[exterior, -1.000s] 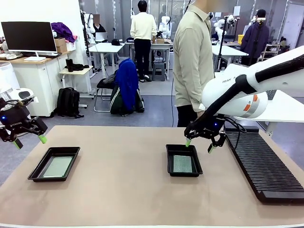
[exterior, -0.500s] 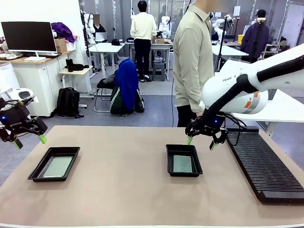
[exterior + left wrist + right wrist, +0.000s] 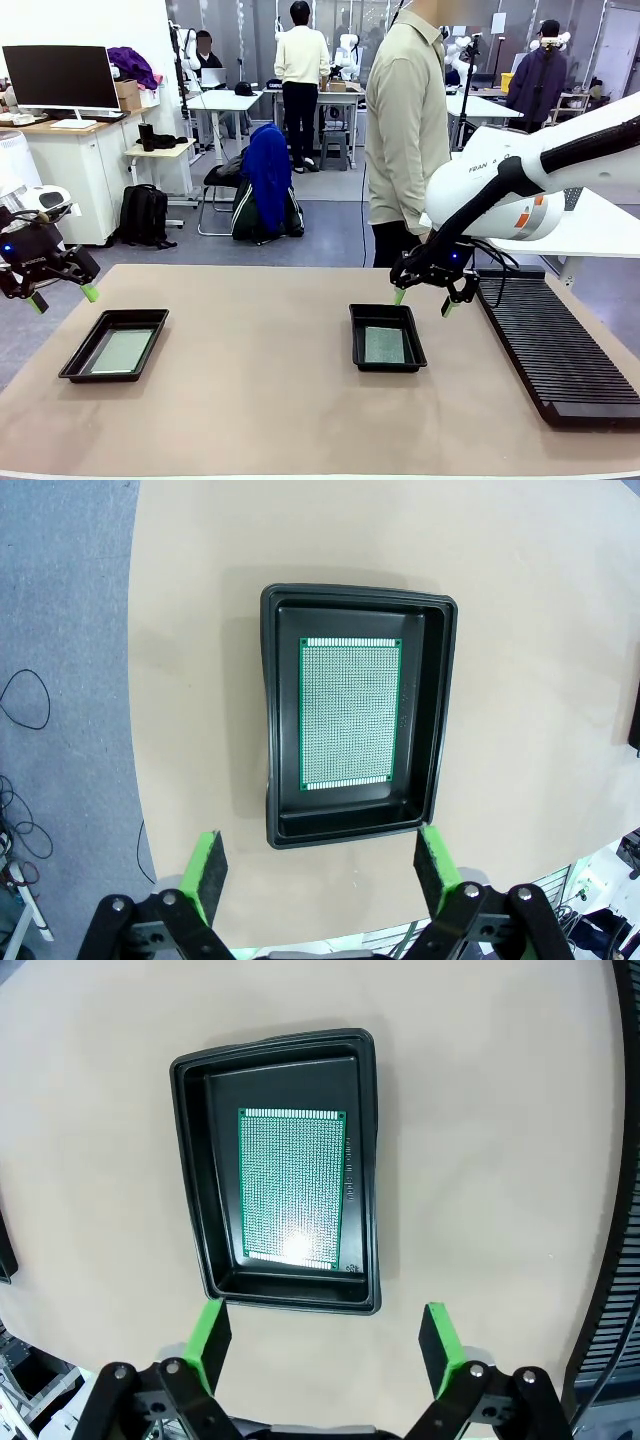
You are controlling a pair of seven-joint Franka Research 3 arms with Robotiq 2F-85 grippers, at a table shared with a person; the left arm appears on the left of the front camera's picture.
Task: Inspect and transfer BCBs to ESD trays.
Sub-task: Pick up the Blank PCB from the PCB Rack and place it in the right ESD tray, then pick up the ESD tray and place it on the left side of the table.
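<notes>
a tan table (image 3: 250, 390) seen from the robot's side, with a person (image 3: 405, 130) in a pale shirt standing at the far edge. two black esd trays lie flat on it, well apart. the left tray (image 3: 115, 345) sits near the table's left edge and holds one bcb (image 3: 121, 351), a thin green-grey perforated board lying flat on the tray floor. the right tray (image 3: 386, 337) sits near the middle of the table and holds a second board (image 3: 384, 345), also flat on its floor.

the left gripper (image 3: 60, 297) hangs in the air over the table's left part, apart from its tray, green-tipped fingers spread wide and empty. the right gripper (image 3: 422, 301) hovers above the far end of the right tray, fingers likewise spread wide with nothing between them; it seems not to touch the tray, though the angle makes that hard to judge.

a long black ribbed rack (image 3: 555, 345) lies along the table's right side, just beside the right tray.
</notes>
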